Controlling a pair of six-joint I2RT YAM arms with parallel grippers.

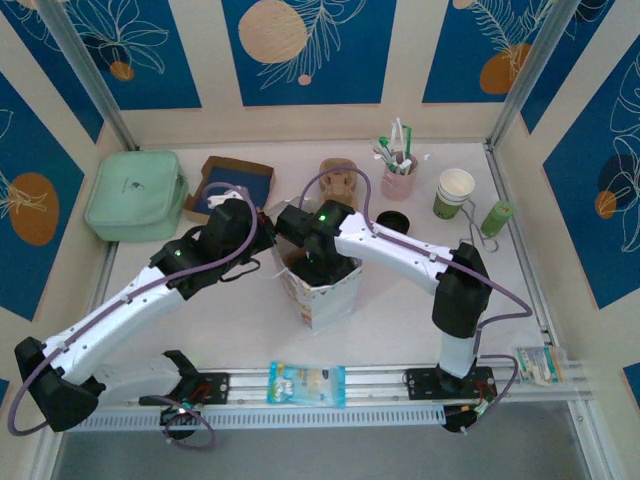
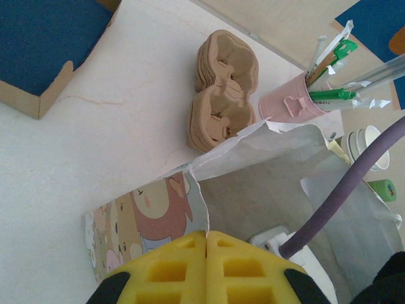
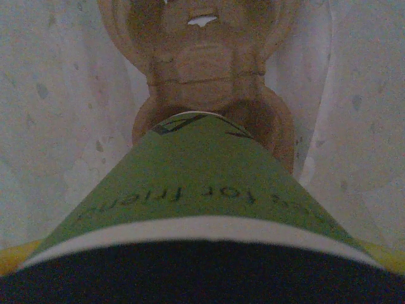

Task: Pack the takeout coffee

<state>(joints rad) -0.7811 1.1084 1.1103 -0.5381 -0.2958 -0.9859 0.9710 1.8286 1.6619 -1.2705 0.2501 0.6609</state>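
One tapered green paper cup (image 3: pixel 202 190) over lobed pulp carrier (image 3: pixel 202 69).

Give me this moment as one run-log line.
left claw: shut on paper bag rim | right claw: holding takeout coffee inside bag, above pulp carrier | status: cup not yet released

You have one paper bag (image 1: pixel 322 290), one coffee cup (image 3: pixel 202 190), one pink cup (image 1: pixel 398 182), one stack of paper cups (image 1: pixel 455 192), one green tube (image 1: pixel 497 217), one black lid (image 1: pixel 393 221), one green pouch (image 1: pixel 135 195), one cardboard box (image 1: pixel 235 185), one pile of brown carriers (image 1: pixel 338 180) and two packets (image 1: pixel 307 383) (image 1: pixel 540 365).
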